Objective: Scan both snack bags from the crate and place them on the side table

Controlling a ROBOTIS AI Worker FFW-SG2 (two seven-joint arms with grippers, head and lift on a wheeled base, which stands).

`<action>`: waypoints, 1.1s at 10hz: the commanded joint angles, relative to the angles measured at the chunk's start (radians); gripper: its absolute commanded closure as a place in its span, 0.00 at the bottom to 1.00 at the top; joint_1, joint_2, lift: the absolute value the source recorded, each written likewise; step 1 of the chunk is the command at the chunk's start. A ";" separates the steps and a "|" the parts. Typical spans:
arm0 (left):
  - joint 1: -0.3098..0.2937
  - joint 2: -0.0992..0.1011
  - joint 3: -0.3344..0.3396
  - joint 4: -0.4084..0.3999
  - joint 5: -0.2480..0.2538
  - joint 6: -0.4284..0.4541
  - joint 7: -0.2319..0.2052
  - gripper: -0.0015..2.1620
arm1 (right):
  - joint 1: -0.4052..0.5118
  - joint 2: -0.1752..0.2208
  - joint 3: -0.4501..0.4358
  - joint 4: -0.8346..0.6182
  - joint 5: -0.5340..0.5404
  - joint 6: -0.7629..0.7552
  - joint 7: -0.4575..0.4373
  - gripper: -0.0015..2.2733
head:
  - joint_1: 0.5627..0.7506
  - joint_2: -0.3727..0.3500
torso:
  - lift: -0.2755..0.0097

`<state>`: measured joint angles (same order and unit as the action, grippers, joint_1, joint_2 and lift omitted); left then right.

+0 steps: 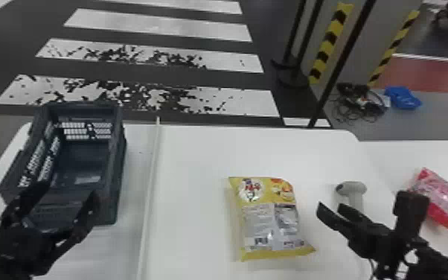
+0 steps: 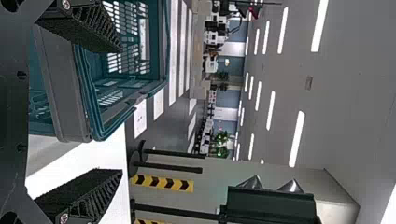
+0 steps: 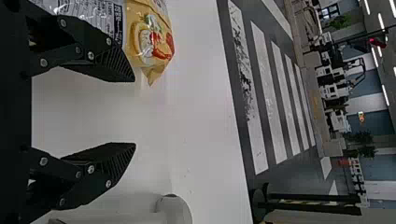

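Left gripper: hung open by the crate.
Yellow bag: lay on the table; probably light, slippery, crushable, best pinched gently at a sealed end.
Right gripper: stood apart, empty, near the scanner.
Red bag: lay on the side table, likely as soft.

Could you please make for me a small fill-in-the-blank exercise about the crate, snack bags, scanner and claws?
The dark plastic crate stands on the robot's ____ side.
The pale handheld scanner is ____ the yellow-and-silver plastic snack bag and the red-and-pink plastic bag.
The black left claw and black right claw are both ____, not shut.
Missing words: left; between; open.
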<state>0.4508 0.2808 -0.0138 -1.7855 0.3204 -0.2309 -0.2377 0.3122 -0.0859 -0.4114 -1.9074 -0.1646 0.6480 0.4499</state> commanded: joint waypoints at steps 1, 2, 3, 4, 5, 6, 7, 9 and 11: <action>0.000 0.001 0.000 0.002 0.000 0.000 0.000 0.04 | -0.019 -0.002 -0.014 0.014 0.022 0.002 -0.008 0.01 | 0.70 0.29 | 0.63; 0.000 0.001 0.002 0.002 0.000 0.000 0.000 0.04 | -0.039 -0.009 -0.021 0.030 0.048 0.002 -0.008 0.01 | 0.70 0.27 | 0.63; 0.000 0.001 0.003 0.003 0.000 0.000 0.000 0.04 | -0.067 -0.017 -0.029 0.048 0.083 0.014 -0.008 0.02 | 0.70 0.26 | 0.63; 0.000 0.001 0.003 0.003 0.000 0.000 0.000 0.04 | -0.096 -0.029 -0.035 0.077 0.120 0.035 -0.008 0.02 | 0.70 0.24 | 0.63; 0.000 0.001 0.003 0.003 0.000 0.000 0.000 0.04 | -0.125 -0.048 -0.035 0.122 0.149 0.039 -0.008 0.02 | 0.70 0.22 | 0.63; 0.000 0.001 0.005 0.003 0.000 0.000 0.000 0.04 | -0.166 -0.075 -0.035 0.183 0.163 0.039 -0.008 0.02 | 0.70 0.20 | 0.63; 0.000 0.001 0.006 0.003 0.000 0.000 -0.002 0.04 | -0.200 -0.104 -0.035 0.237 0.161 0.039 -0.005 0.02 | 0.70 0.18 | 0.63; 0.000 0.000 0.006 0.006 -0.001 0.003 -0.002 0.04 | -0.266 -0.144 -0.030 0.329 0.181 0.045 0.001 0.02 | 0.70 0.15 | 0.63; 0.000 -0.002 0.006 0.009 -0.003 0.003 -0.003 0.04 | -0.326 -0.181 -0.024 0.438 0.177 0.075 0.039 0.02 | 0.70 0.12 | 0.63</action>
<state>0.4510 0.2799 -0.0076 -1.7770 0.3184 -0.2277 -0.2408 0.0033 -0.2563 -0.4368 -1.5009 0.0161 0.7084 0.4870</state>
